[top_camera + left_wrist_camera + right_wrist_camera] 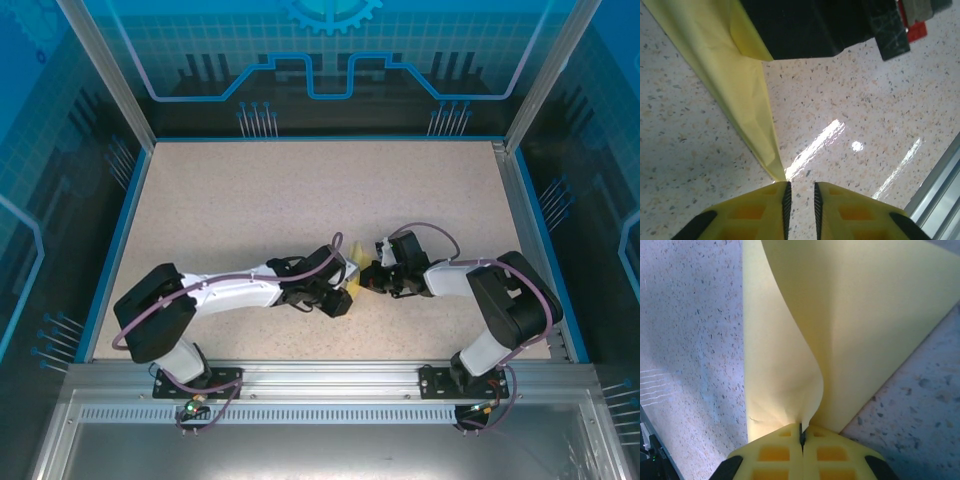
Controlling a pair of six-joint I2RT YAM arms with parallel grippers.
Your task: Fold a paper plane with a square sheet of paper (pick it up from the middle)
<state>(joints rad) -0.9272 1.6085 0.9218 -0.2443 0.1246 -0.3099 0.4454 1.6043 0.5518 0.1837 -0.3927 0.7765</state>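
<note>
The square sheet of paper (865, 315) is pale yellow and curls up from the table, with a soft fold running toward my right gripper (801, 430). That gripper is shut on the sheet's edge, pinching the fold between its yellow fingers. In the top view the paper (358, 250) stands between the two wrists, near the table's front middle. My left gripper (800, 186) hovers low over the table with its jaws slightly open and only bare table in the gap. The paper's pointed corner (777, 170) ends just at the left finger's tip (781, 192), outside the gap.
The speckled beige table (300, 200) stretches away behind both arms. A metal rail (320, 375) runs along the near edge, and blue-trimmed walls (120, 200) close in the sides. The right arm's black wrist (815, 25) sits close in front of the left gripper.
</note>
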